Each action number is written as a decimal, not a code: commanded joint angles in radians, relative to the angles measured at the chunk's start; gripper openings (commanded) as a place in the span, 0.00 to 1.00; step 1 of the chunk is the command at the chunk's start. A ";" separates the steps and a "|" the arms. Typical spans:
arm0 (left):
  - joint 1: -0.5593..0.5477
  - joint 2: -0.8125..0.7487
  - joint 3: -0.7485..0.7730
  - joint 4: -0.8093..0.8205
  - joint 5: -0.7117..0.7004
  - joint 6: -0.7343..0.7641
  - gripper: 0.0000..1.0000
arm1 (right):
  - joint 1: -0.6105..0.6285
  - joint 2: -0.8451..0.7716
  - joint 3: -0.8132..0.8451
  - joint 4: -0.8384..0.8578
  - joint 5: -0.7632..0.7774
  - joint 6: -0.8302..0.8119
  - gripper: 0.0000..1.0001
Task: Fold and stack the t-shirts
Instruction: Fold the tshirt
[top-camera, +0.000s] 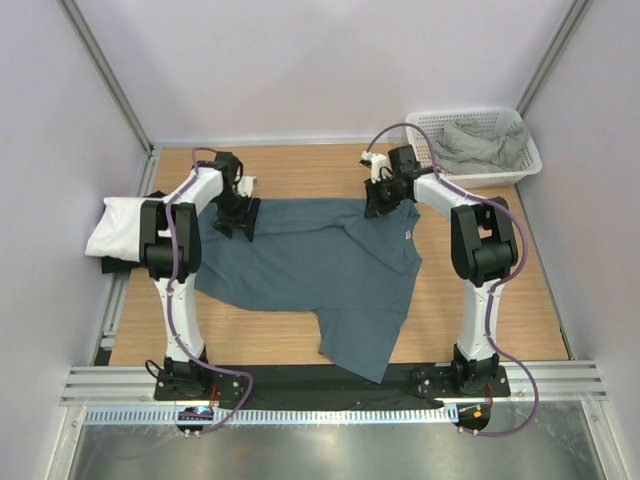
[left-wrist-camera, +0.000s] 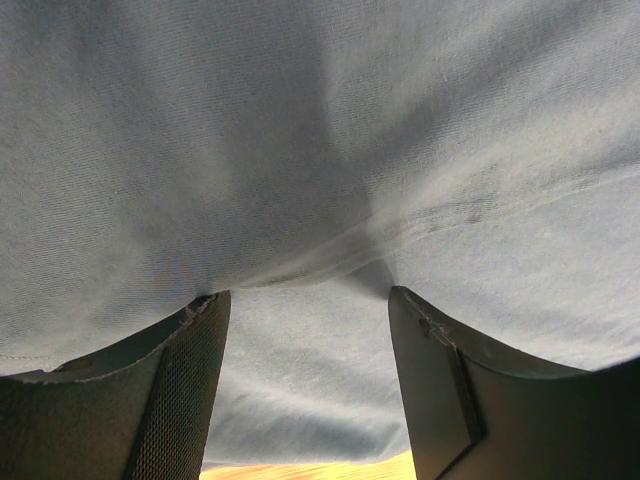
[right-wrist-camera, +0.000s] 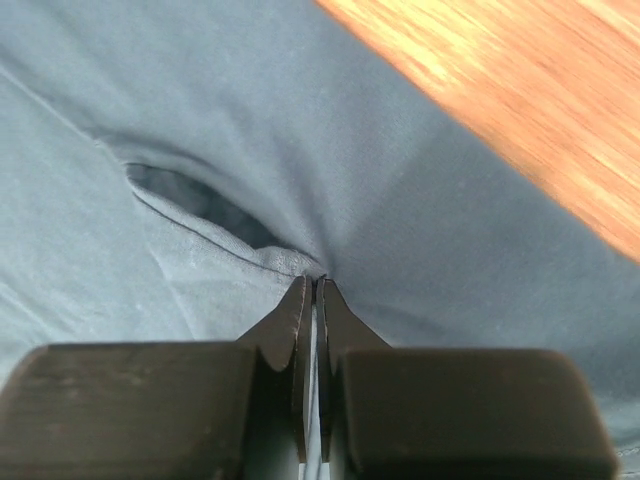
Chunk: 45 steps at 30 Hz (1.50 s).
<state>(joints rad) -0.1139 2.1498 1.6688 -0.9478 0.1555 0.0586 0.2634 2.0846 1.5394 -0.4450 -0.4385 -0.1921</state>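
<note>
While the slate-blue t-shirt (top-camera: 310, 265) lies spread on the table (top-camera: 300, 165) between the arms, the right end effector (right-wrist-camera: 315, 285) is clenched on a fold of its cloth at the far edge; the left end effector (left-wrist-camera: 305, 295) stands released, jaws apart over the shirt's far left corner.

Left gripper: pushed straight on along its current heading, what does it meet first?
The slate-blue t-shirt: its cloth fills the left wrist view beyond the open fingers of the left gripper; depth unclear.
</note>
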 joint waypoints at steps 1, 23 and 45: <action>-0.003 0.015 0.028 0.003 0.039 -0.009 0.65 | 0.020 -0.074 -0.007 -0.011 0.006 -0.018 0.05; -0.024 -0.013 -0.006 0.004 0.015 0.004 0.65 | 0.022 -0.026 0.002 0.046 0.020 0.002 0.40; -0.023 -0.013 -0.004 0.007 0.019 0.003 0.65 | 0.039 -0.089 0.025 -0.012 -0.008 -0.023 0.01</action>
<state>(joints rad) -0.1314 2.1498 1.6676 -0.9463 0.1566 0.0597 0.2863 2.0853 1.5288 -0.4419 -0.4290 -0.2047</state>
